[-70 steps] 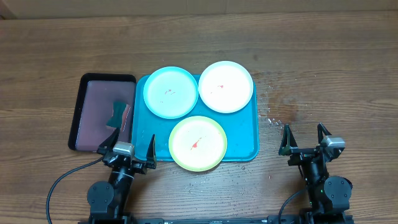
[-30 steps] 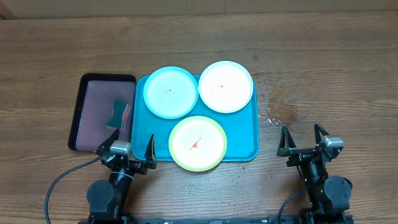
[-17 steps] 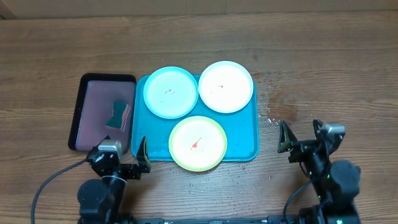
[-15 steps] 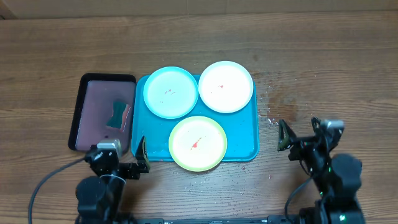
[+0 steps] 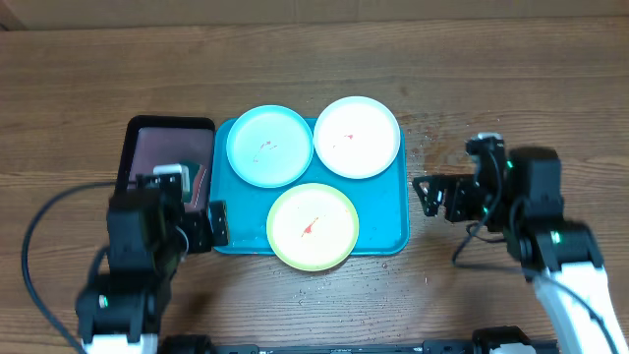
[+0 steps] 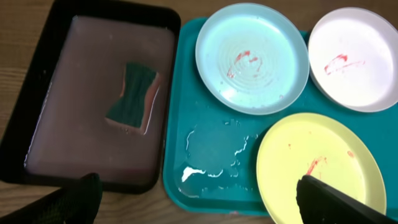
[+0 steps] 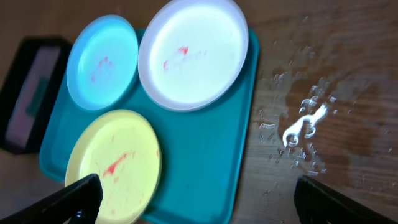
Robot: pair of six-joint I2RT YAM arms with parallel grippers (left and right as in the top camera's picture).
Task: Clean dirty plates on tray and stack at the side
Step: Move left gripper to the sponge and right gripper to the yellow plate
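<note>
The left gripper (image 6: 199,208) is spread wide and empty above the black tray (image 6: 124,11) and turquoise tray (image 6: 186,93). The right gripper (image 7: 199,202) is equally wide, holding nothing, right of the trays.

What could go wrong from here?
1. The yellow-green plate overhangs the tray's near rim; pressing on it may tip it.
2. A puddle on the tray and drops on the table could let plates slide.
3. The sponge seems to lie in liquid in the black tray; it will likely drip.
</note>
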